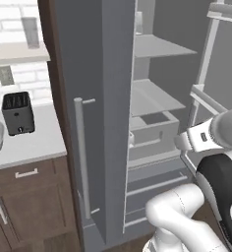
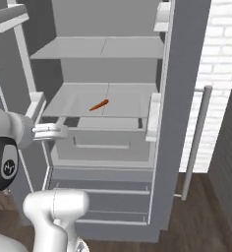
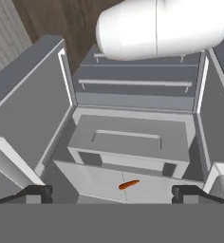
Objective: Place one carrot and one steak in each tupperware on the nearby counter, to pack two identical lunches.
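white arm is held in front of the open grey fridge (image 2: 187, 74), two-finger gripper (image 3: 115, 192) spread to its widest with nothing between the tips, aimed at the shelves. one slim orange carrot (image 2: 99, 105) lies on the middle grey shelf (image 2: 128, 106), apart from the fingertips. left base view adds one black toaster (image 1: 18, 113) on the light grey-white counter (image 1: 32, 142).

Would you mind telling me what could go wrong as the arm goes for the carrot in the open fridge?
1. The carrot is slim and lies flat on a fridge shelf; the open gripper could nudge it deeper.
2. The door bins flank the opening, so the arm might clip one.
3. No steak is visible yet; it may need searching.
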Controlling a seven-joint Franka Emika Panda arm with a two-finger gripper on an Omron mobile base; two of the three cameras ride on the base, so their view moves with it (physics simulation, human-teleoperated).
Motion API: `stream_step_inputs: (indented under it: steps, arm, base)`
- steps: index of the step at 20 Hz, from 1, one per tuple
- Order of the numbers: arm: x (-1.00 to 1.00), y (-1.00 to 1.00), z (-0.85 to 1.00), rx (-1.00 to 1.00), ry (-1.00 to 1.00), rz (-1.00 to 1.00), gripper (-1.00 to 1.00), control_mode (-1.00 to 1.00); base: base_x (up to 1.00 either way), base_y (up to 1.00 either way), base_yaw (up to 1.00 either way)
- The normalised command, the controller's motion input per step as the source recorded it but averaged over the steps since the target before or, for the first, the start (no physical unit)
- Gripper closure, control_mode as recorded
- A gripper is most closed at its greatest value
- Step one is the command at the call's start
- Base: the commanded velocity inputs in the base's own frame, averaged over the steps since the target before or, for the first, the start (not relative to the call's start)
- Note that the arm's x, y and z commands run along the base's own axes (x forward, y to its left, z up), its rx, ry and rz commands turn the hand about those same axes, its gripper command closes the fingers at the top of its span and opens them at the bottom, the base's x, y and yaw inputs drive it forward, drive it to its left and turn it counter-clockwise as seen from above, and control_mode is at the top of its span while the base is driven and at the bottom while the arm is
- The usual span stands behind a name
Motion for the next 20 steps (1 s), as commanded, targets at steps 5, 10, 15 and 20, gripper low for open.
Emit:
stream_step_inputs:
  steps: [5,10,15,20]
  arm:
    - [0.00,0.00,0.00,0.00,0.00,0.00,-1.00,1.00]
    - [0.00,0.00,0.00,0.00,0.00,0.00,-1.00,1.00]
    - [0.00,0.00,0.00,0.00,0.00,0.00,-1.00,1.00]
    - [0.00,0.00,0.00,0.00,0.00,0.00,-1.00,1.00]
  base:
    - [0.39,-0.29,0.19]
    - [0.16,-0.39,0.18]
    - [0.45,0.03,0.09]
    - [0.66,0.00,0.04]
